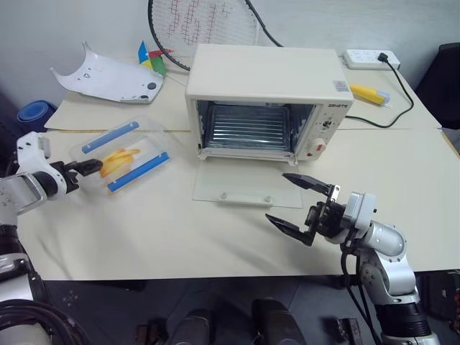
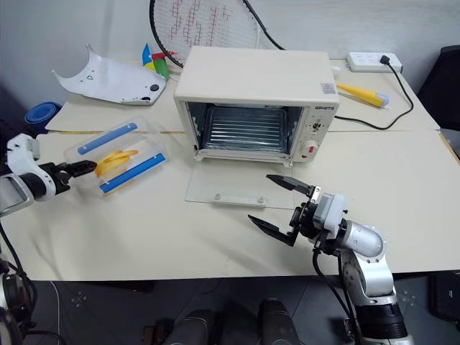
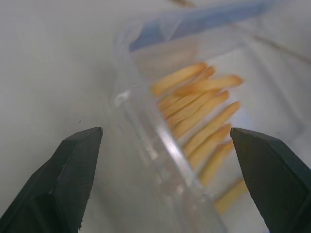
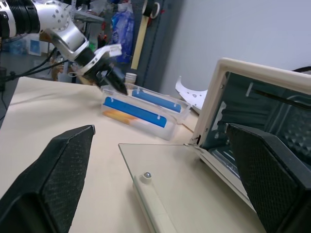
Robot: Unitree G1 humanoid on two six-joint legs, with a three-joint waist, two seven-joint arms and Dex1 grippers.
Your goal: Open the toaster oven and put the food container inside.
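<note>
Left eye view, cream table (image 1: 180,237), pale wall (image 1: 72,25)

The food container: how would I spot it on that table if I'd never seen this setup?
Start at the cream toaster oven in the middle of the table, its glass door folded down flat. Look to the left of it, at the table's left side: the food container lies there, a clear plastic box. Two blue strips along its long edges and yellow food inside set it apart from the white curved shell behind it.

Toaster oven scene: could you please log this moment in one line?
toaster oven: door down | food container: on table | left hand: open, at container | right hand: open, empty
</note>
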